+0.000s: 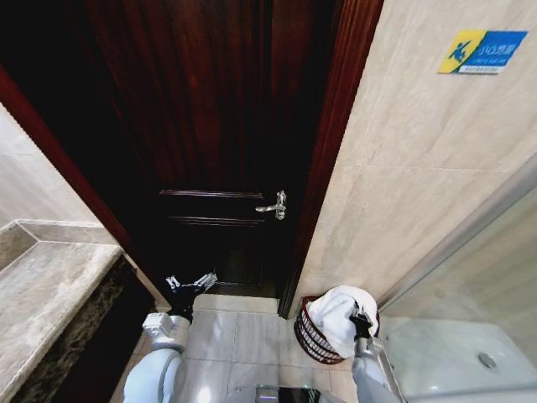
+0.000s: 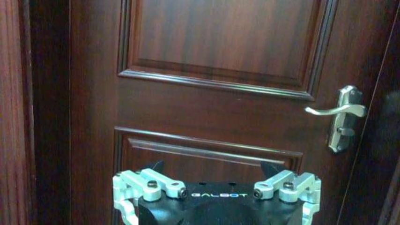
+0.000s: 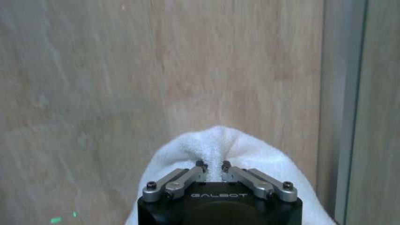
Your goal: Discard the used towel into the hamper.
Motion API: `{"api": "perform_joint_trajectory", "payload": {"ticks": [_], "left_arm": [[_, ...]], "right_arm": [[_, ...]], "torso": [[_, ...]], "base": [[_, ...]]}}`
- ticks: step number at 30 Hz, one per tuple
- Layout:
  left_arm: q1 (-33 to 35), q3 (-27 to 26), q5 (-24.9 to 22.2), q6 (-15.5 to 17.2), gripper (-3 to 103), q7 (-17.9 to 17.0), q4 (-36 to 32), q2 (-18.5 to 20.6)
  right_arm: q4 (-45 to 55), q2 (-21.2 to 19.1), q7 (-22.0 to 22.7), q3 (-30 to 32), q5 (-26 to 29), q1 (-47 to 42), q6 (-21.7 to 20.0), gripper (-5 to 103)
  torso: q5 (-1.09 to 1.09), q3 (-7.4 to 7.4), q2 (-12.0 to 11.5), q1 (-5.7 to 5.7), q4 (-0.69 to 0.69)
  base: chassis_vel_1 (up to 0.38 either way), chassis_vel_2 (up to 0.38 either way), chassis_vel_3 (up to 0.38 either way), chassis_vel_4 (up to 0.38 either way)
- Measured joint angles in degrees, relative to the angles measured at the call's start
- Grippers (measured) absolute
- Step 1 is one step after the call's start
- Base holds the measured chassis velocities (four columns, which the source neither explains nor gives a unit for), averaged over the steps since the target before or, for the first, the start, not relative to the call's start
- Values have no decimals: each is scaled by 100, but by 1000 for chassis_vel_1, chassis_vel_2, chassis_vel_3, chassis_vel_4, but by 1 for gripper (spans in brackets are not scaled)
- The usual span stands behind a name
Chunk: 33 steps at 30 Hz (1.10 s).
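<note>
The robot's right gripper (image 1: 362,320) is clamped on a white towel (image 1: 338,315), its jaws pinched narrow around a bunched fold of the cloth directly above the reddish-brown hamper (image 1: 312,334). The towel drapes over the hamper's rim and hides most of the opening; the hamper stands on the tiled floor (image 1: 243,332) beside the beige wall (image 1: 403,168), close to the dark wooden door (image 1: 210,126). In the right wrist view the fingertips are buried in the towel (image 3: 216,145). The left gripper (image 1: 191,284) hangs spread wide and empty before the door, its fingertips in sight in the left wrist view, facing the door's panels, left of the handle (image 2: 340,115).
</note>
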Motion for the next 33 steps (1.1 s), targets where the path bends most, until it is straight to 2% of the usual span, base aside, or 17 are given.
{"api": "perform_joint_trajectory", "payload": {"ticks": [4,7,11,15,18,19,22,23,26,33], "left_arm": [[0,0,0,0,100,0,0,0],[0,0,0,0,100,0,0,0],[0,0,0,0,100,0,0,0],[0,0,0,0,100,0,0,0],[0,0,0,0,100,0,0,0],[0,0,0,0,100,0,0,0],[0,0,0,0,100,0,0,0],[0,0,0,0,100,0,0,0],[0,0,0,0,100,0,0,0],[0,0,0,0,100,0,0,0]], "right_arm": [[-306,-98,-83,12,-70,143,-310,4],[-604,-174,-225,17,-222,260,-706,4],[-815,-183,-281,29,-373,374,-845,4],[-983,-160,-305,49,-696,540,-1150,4],[-1197,-145,-319,41,-1009,748,-1559,4],[-1197,-145,-319,41,-1009,748,-1559,4],[-1512,-215,-292,27,-1389,1087,-2005,4],[-1512,-215,-292,27,-1389,1087,-2005,4],[-1824,-298,-247,19,-1563,1439,-2354,4],[-2622,-442,-242,49,-2004,2111,-2709,4]], "torso": [[0,0,0,0,0],[0,0,0,0,-1],[1,0,0,0,-1],[-1,0,0,0,-1],[0,0,0,0,-1],[0,0,0,0,-1],[-1,0,0,0,-1],[-1,0,0,0,-1],[1,0,0,0,-1],[-2,0,0,0,-2]], "base": [[0,0,0,0],[0,0,0,0],[0,0,0,0],[0,0,0,0],[0,0,0,0],[0,0,0,0],[0,0,0,0],[0,0,0,0],[0,0,0,0],[0,0,0,0]]}}
